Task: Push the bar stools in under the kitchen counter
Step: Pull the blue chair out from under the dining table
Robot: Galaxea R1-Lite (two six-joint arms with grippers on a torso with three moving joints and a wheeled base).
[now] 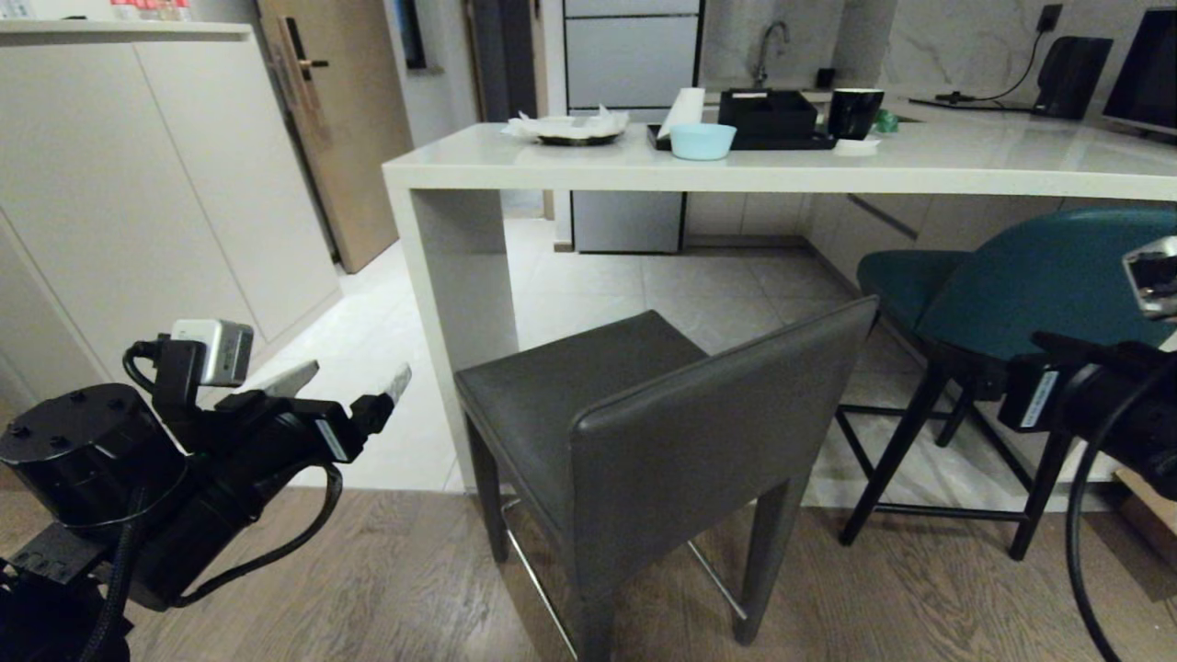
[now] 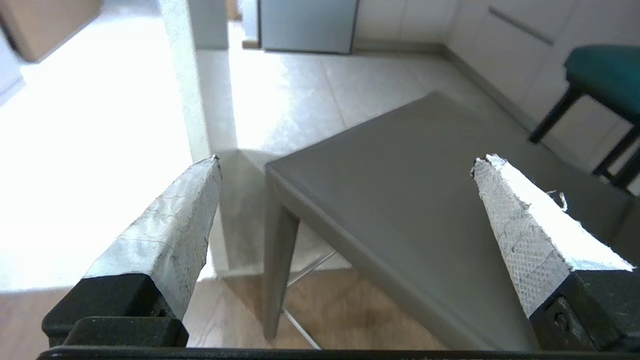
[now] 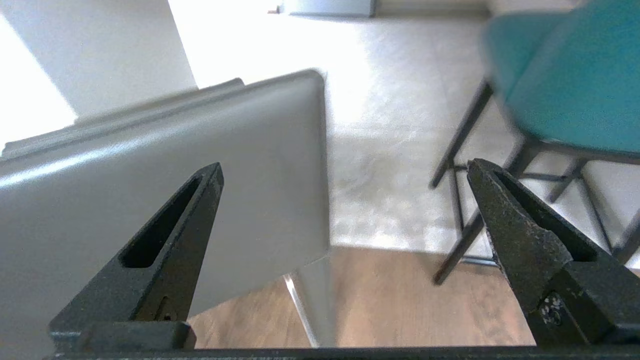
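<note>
- The left gripper (image 1: 354, 377) hangs in the air with its jaws wide apart and nothing between them; it is off the grey stool's (image 1: 644, 432) left side, not touching it.
- In the left wrist view, the left gripper (image 2: 345, 165) frames the grey stool's (image 2: 425, 215) seat ahead of and below the jaws, with the seat's near corner and one leg closer to the left finger (image 2: 165, 240).
- The right gripper (image 3: 345, 172) also has its jaws spread wide, holding nothing; it shows in front of the teal stool at the right of the head view.
- Beyond its jaws, the grey stool's (image 3: 175, 190) backrest lies behind one finger and the teal stool (image 3: 565, 80) behind the other, with bare floor (image 3: 390, 190) between.
- The grey stool stands at the counter's (image 1: 736, 165) end leg, its seat front just under the slab edge, backrest toward the robot.
- The teal stool (image 1: 1030, 285) stands to its right, partly under the counter.
</note>
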